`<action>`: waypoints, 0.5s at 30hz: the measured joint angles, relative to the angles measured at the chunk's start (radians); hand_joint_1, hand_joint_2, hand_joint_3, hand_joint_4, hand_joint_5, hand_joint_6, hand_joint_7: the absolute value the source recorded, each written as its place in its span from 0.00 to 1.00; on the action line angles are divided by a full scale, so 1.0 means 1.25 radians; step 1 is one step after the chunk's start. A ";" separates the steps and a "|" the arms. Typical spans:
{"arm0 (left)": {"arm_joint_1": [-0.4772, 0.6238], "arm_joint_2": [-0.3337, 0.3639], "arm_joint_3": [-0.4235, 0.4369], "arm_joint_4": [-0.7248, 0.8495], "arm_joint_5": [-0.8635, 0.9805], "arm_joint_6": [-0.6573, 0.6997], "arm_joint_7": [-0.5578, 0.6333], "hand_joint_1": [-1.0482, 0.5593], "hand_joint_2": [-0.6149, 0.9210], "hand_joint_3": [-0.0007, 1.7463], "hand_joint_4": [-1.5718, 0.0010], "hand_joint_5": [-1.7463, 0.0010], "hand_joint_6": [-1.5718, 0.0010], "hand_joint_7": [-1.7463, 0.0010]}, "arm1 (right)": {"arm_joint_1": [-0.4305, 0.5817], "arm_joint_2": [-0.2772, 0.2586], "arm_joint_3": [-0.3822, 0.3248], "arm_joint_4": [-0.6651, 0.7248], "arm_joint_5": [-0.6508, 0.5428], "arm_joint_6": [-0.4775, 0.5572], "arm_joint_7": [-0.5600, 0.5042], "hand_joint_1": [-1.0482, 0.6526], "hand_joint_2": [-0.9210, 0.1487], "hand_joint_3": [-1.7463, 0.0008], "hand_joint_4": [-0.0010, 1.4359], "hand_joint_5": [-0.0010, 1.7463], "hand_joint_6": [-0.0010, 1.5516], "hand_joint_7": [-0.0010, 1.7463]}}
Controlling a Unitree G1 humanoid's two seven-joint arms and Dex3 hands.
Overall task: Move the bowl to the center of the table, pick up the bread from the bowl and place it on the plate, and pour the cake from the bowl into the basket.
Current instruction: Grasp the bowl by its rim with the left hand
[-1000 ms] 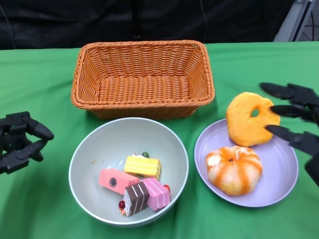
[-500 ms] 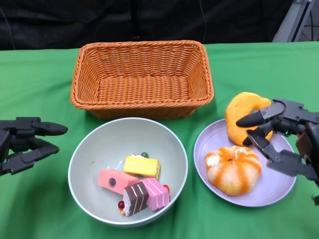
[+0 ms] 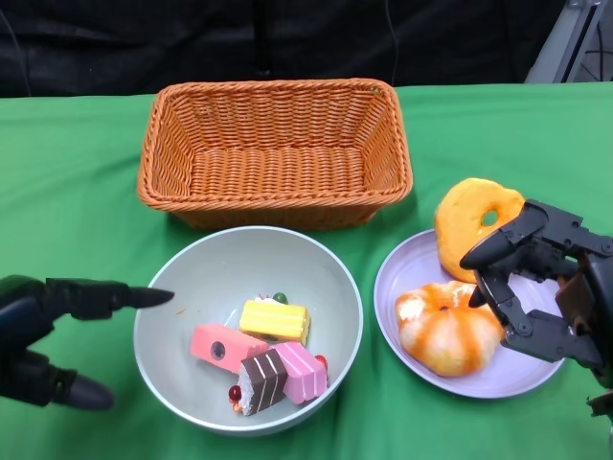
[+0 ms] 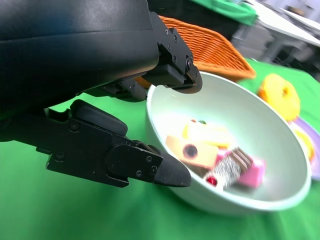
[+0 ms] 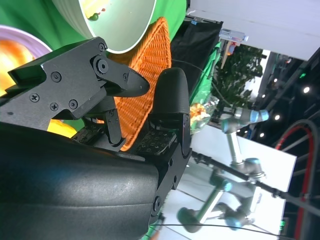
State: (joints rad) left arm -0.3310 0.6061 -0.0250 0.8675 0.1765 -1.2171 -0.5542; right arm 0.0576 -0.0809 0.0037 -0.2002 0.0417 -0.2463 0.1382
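Note:
The pale green bowl [image 3: 230, 264] sits in front of the basket and holds several small cake pieces [image 3: 274, 319]. My left hand [image 3: 53, 335] is open at the bowl's left side, one fingertip at its rim and another lower down. In the left wrist view those fingers [image 4: 125, 160] flank the bowl's [image 4: 250, 115] near wall without closing on it. A ring-shaped bread [image 3: 474, 225] leans on the far edge of the purple plate [image 3: 397, 273]. A striped round bread [image 3: 445, 331] lies on the plate. My right hand [image 3: 546, 287] hovers over the plate's right part, fingers nearly closed, empty.
An orange wicker basket [image 3: 273, 153] stands behind the bowl with nothing visible inside. Green cloth covers the table. Past the table, the right wrist view shows the basket [image 5: 150, 65], the bowl's inside [image 5: 130, 25] and another robot arm [image 5: 240, 120].
My left hand has reached right, and a fingertip now meets the bowl's left rim. My right hand has nearly closed its fingers over the plate.

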 measured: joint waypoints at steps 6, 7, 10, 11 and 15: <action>-0.010 0.004 0.071 0.029 0.281 -0.184 0.228 0.26 1.00 0.03 0.60 0.96 0.63 0.97 | 0.008 0.018 -0.004 -0.011 0.024 0.041 -0.012 0.59 0.27 0.46 0.46 0.89 0.42 0.73; -0.011 0.004 0.083 0.027 0.333 -0.193 0.274 0.27 1.00 0.02 0.59 0.97 0.62 0.98 | 0.009 0.019 -0.005 -0.012 0.026 0.043 -0.013 0.59 0.27 0.46 0.46 0.89 0.42 0.74; -0.011 0.004 0.094 0.005 0.488 -0.196 0.434 0.32 0.98 0.00 0.56 0.97 0.58 0.98 | 0.010 0.023 -0.011 -0.015 0.028 0.054 -0.015 0.58 0.27 0.48 0.44 0.89 0.41 0.74; -0.011 0.004 0.089 -0.006 0.540 -0.190 0.497 0.34 0.98 0.00 0.55 0.98 0.57 0.98 | 0.010 0.025 -0.011 -0.015 0.028 0.054 -0.015 0.58 0.26 0.48 0.44 0.90 0.41 0.74; -0.019 0.004 0.010 -0.038 0.723 -0.120 0.752 0.41 0.97 0.00 0.51 0.98 0.54 0.98 | 0.010 0.028 -0.012 -0.015 0.028 0.055 -0.015 0.57 0.25 0.50 0.43 0.90 0.40 0.74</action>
State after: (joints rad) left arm -0.3549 0.6115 -0.0121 0.8206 1.0804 -1.3673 0.3854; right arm 0.0700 -0.0463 -0.0108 -0.2185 0.0767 -0.1770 0.1190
